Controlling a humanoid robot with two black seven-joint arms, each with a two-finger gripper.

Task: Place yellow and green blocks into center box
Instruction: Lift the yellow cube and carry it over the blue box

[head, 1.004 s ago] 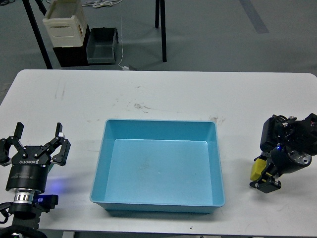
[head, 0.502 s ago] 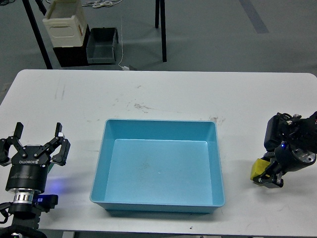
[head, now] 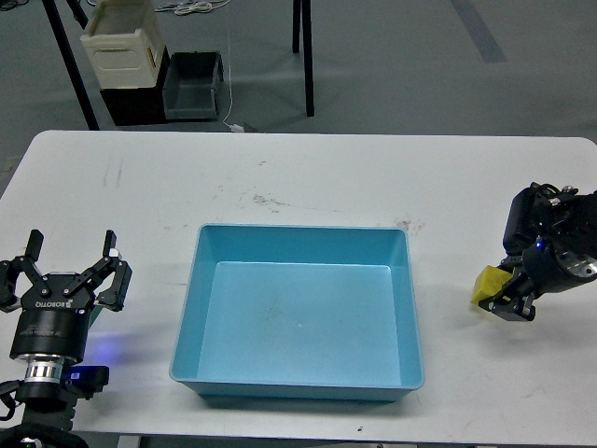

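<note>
Yellow block (head: 487, 285) sits at the tip of the right gripper (head: 504, 301), over the table (head: 308, 177) to the right of the box (head: 300, 317) & well apart from it. Only part of the block shows, bright yellow, tilted, rest hidden behind the dark fingers clamped on it. Box is light blue, shallow, w/ rounded corners, nothing visible inside. Left gripper (head: 71, 261) is at the table's near left corner, fingers spread wide, holding nothing. Green block just peeks out beside its right finger. Beyond the far edge, on the floor: cream crate (head: 121, 42) beside a grey bin (head: 192, 84).
</note>
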